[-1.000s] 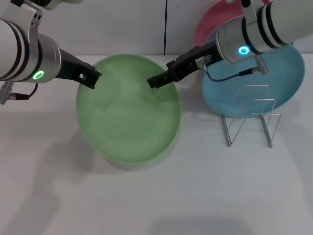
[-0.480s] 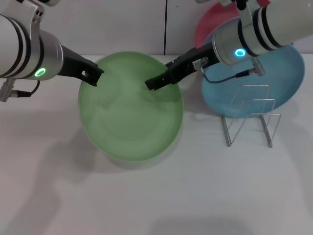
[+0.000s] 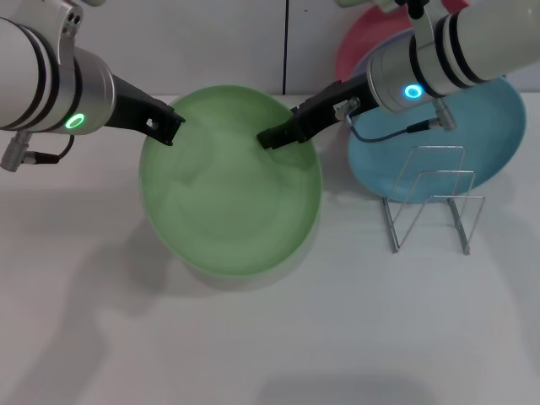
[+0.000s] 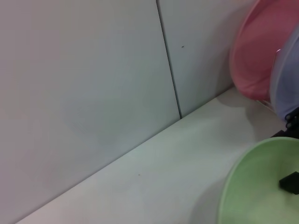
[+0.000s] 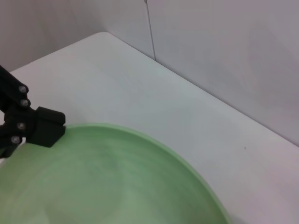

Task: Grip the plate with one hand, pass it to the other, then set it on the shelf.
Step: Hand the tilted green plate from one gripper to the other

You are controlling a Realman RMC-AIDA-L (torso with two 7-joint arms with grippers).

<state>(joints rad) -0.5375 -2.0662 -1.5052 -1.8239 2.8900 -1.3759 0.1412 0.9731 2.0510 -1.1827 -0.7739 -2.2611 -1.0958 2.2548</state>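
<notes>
Table: white top is running back to a pale panelled wall, and everything is sitting or hanging over it.
Plate: green plate is hanging tilted above the table, held up by the left gripper, and casting a shadow on the top below it. It is lying left of the shelf and well apart from it.
Left gripper: left gripper is reaching in from the left and gripping the plate's upper left rim, its fingers closed onto the edge. In the right wrist view it is showing as a black block pressing against the green rim.
Right gripper: right gripper is coming down from the upper right and touching the plate at its upper inner face, near the far rim. Its tip is looking narrow, but whether it is clamping the plate cannot be told. In the left wrist view only a small black tip is showing over the green bowl of the plate.
Shelf: wire rack is standing on the table at the right, holding plates in its rear loops.
Other plates: turquoise plate is standing in the shelf, with a pink plate standing against the wall behind it; a lavender rim is showing beside the pink one in the left wrist view.
</notes>
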